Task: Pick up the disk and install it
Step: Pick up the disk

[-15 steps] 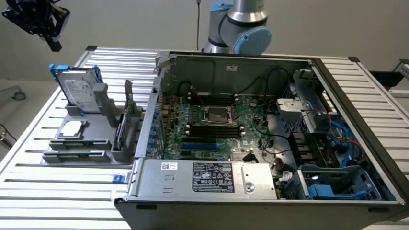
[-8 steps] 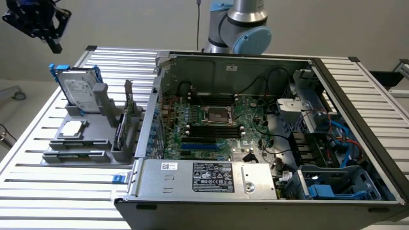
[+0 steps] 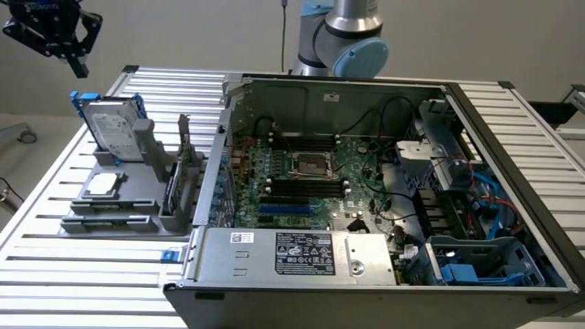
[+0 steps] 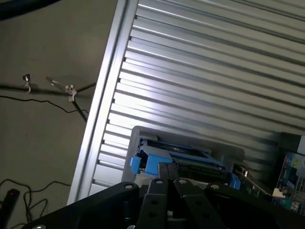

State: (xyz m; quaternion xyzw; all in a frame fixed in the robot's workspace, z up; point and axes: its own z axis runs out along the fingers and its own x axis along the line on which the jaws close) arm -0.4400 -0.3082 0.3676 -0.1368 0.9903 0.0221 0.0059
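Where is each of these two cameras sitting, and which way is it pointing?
Exterior view: a separate raised camera, looking down across the table at the open computer case; the arm and gripper show.
Wrist view: on the wrist, looking down past the shut fingers at table and floor.
Shared: the gripper, the table, and the disk standing in its grey holder.

Blue-framed silver disk [image 3: 114, 130] stands upright in a grey holder [image 3: 128, 205].

A robotics lab: a robot arm [image 3: 343, 41] stands behind a ribbed aluminium table [image 3: 82, 267] bearing an opened computer case [image 3: 366, 308] with bare motherboard [image 3: 311, 185], cables [image 4: 43, 88] trailing over the plain floor [image 4: 43, 43].
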